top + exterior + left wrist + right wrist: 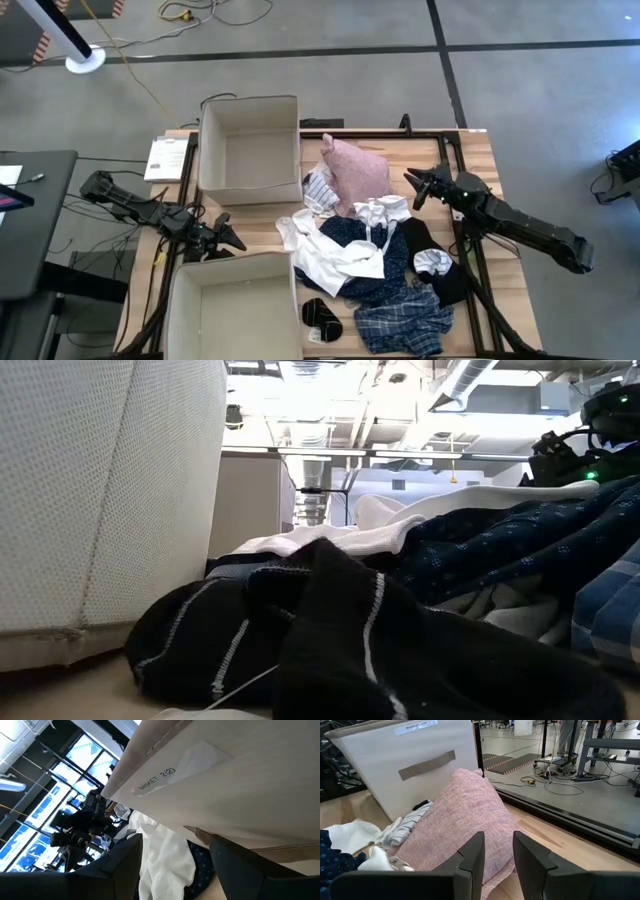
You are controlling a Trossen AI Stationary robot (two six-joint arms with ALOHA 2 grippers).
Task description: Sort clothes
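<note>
The clothes (375, 260) lie heaped in the middle of the table (480, 150), pink garment (353, 172) at the far end beside the far basket (250, 145). My right gripper (418, 187) hovers just beside that pink piece, fingers parted, empty. My left gripper (225, 235) waits between the two baskets, jaws apart, holding nothing.

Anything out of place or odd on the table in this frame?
Nothing stands out. The clothes lie in one unsorted heap between the arms, both baskets look empty, and neither hand holds anything.
</note>
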